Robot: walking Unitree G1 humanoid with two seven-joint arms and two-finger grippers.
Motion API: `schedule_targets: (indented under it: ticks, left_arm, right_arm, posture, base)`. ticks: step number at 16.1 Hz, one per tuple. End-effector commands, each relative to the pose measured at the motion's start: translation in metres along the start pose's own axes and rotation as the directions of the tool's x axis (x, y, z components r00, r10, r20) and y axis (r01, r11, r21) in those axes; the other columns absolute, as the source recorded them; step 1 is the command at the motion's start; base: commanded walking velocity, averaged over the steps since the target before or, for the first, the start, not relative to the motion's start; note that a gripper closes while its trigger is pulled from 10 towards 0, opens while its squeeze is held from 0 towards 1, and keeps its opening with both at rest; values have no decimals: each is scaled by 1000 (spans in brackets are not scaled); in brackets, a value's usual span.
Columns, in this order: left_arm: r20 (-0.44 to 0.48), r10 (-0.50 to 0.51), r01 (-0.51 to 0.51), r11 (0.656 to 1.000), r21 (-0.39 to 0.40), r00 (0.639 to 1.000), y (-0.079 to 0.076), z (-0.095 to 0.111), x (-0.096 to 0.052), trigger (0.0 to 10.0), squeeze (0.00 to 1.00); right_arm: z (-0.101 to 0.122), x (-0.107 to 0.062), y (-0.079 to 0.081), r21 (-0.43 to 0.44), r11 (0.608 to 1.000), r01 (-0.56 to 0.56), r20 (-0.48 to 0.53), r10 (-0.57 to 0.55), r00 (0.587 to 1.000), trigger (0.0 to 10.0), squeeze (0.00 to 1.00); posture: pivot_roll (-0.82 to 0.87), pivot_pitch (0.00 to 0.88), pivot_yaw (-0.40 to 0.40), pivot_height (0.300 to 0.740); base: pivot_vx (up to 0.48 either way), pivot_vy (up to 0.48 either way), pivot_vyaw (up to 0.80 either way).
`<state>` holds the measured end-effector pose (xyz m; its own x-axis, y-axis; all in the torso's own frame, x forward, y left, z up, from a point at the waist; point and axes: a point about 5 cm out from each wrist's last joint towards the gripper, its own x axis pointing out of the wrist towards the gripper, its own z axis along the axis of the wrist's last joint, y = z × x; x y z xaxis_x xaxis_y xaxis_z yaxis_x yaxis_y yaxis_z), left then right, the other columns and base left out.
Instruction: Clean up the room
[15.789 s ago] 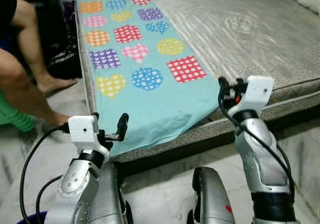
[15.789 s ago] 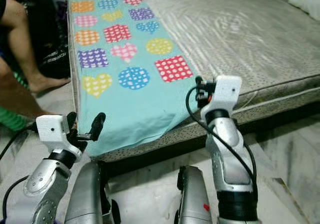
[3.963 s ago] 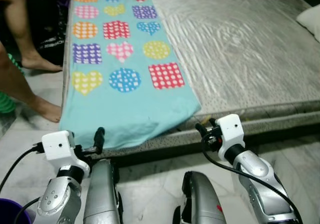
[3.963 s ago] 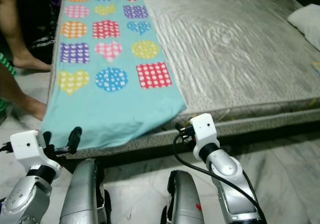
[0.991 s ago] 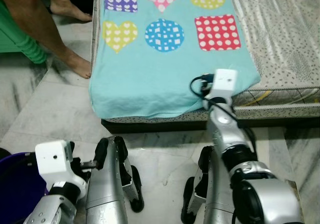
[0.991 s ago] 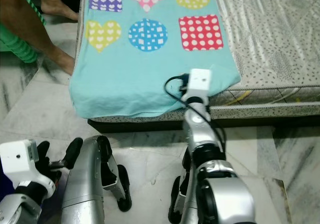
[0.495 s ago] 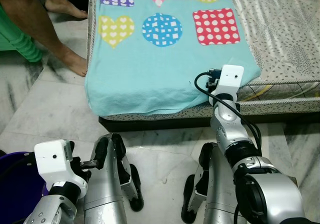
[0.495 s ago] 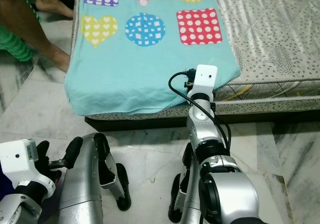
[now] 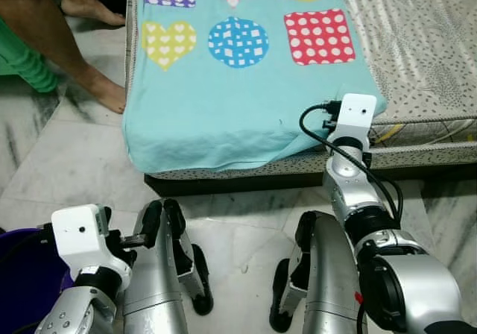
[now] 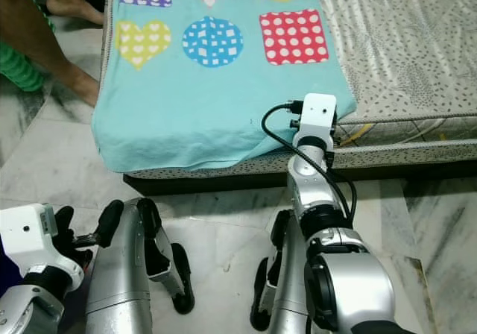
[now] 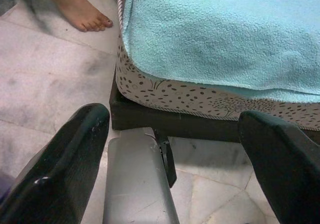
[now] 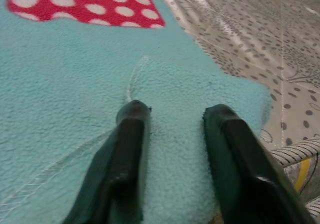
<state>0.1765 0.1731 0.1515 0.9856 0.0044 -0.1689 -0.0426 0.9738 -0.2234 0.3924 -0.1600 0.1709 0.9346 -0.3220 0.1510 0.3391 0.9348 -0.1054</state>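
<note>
Left gripper (image 11: 170, 154) is idling low by the legs, fingers spread wide. Right gripper (image 12: 172, 129) is pressing spread fingers onto the near right corner of the turquoise fleece blanket (image 9: 223, 103) on the mattress (image 9: 425, 58). Risk: fingers closing flat, sliding off the fleece, pinching nothing. Blanket's long axis is running away from the robot along the bed's left edge.
</note>
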Motion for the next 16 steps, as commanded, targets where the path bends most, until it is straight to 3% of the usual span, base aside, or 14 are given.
schedule_targets:
  ticks: [1, 9, 14, 16]
  left_arm:
    - [-25, 24, -24, 1000, 7, 999, 4, -5, -2, 10000, 0]
    - [-17, 21, -21, 1000, 9, 1000, 4, -3, 1, 10000, 0]
    - [-15, 21, -21, 1000, 14, 1000, 5, -3, 4, 10000, 0]
    - [-9, 22, -22, 1000, 14, 1000, 5, -2, 6, 10000, 0]
  right_arm:
    - [-14, -6, 4, -22, 1000, -17, -62, 15, 998, 0, 0]
    - [-32, -21, 21, -31, 995, -98, -143, 93, 985, 0, 0]
    - [-30, -21, 24, -1, 995, -97, -147, 96, 985, 0, 0]
    - [-18, -17, 26, 188, 977, -99, -117, 123, 986, 0, 0]
  posture:
    - [202, 408, -31, 491]
    - [200, 402, -30, 491]
    - [199, 397, -30, 491]
    - [192, 388, -31, 491]
  base:
    - [0, 0, 0]
    - [0, 0, 0]
    - [0, 0, 0]
    - [0, 0, 0]
